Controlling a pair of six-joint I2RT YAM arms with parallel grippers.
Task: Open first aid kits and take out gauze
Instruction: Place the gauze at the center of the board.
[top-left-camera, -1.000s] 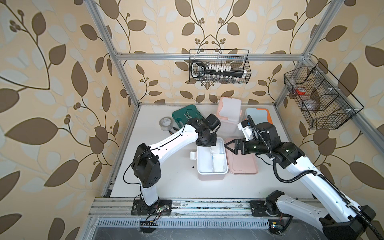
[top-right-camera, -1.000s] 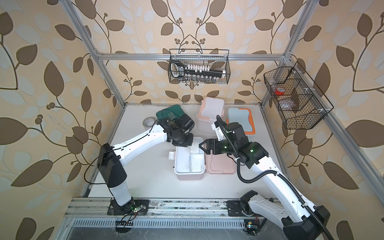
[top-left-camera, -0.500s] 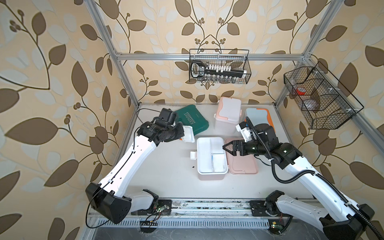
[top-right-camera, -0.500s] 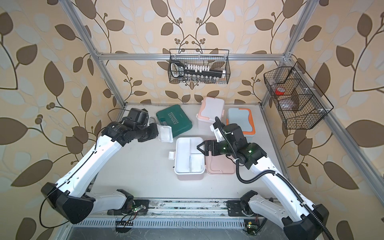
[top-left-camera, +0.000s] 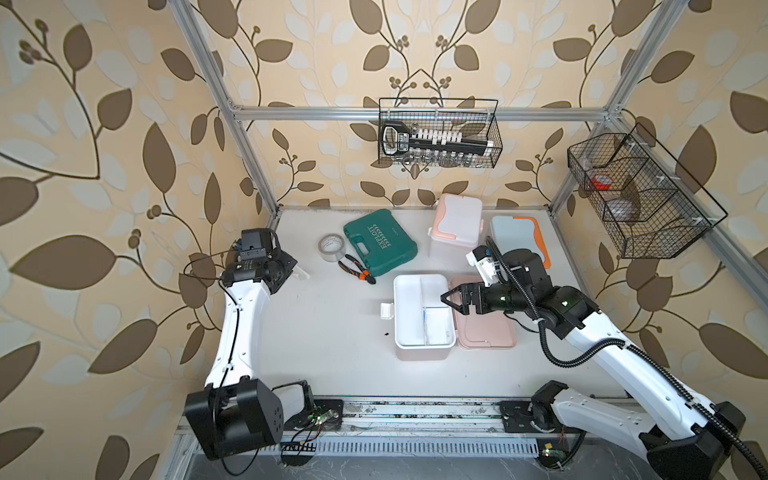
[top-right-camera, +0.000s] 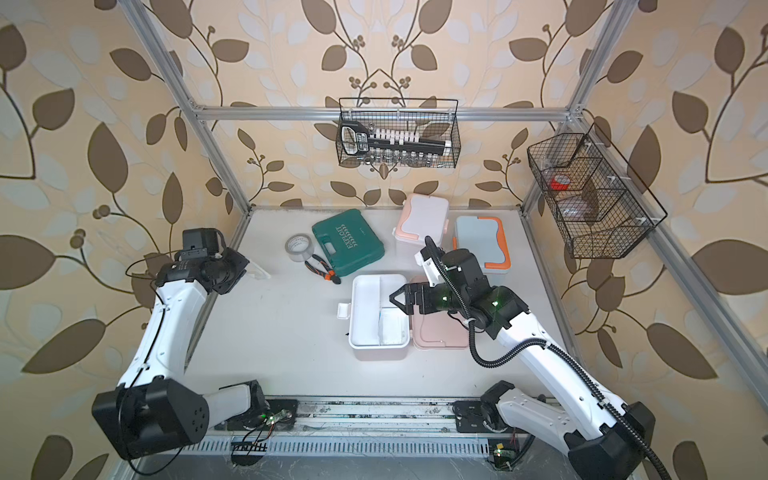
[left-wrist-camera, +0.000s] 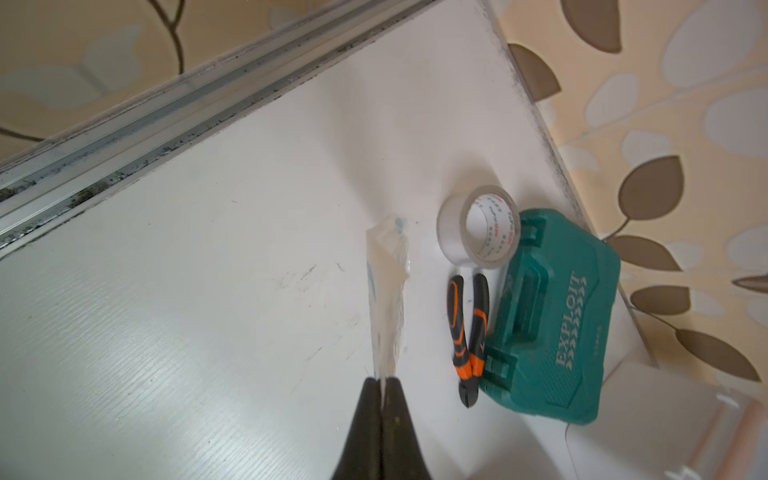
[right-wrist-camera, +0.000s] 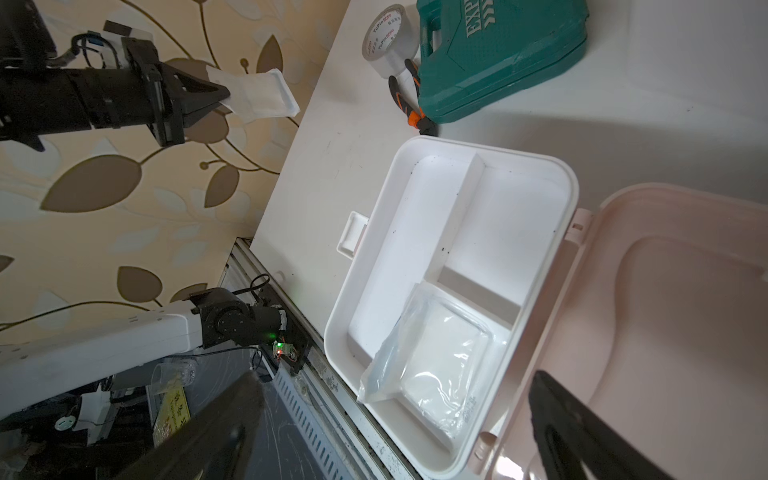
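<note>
Over the left edge of the tabletop (top-left-camera: 332, 332), the left hand (left-wrist-camera: 383, 384) is pinched fully closed on one corner of a gauze packet (left-wrist-camera: 386, 291), which hangs out past the fingertips. A second gauze packet (right-wrist-camera: 440, 365) lies in a corner compartment of the open pink kit (top-left-camera: 397, 311), whose lid (top-left-camera: 486, 332) is folded flat beside it. The right hand (top-left-camera: 451, 299) hovers over that kit, spread as wide as it goes and holding nothing.

The step looks to be setting the first packet down. The left hand would do well to bring it low over bare tabletop, away from the edge and the tape roll (left-wrist-camera: 478, 226), before releasing. For the packet in the kit, the right hand should straddle the loose plastic edge rather than the flat pad, keeping clear of the divider walls.

The left wrist view shows the held packet edge-on, and it hangs well clear of the tabletop. The packet in the kit may be more than one; the glare hides that. The right arm covers part of the light blue kit (top-left-camera: 515, 237), which is closed like the peach-trimmed kit (top-left-camera: 457, 224).
</note>
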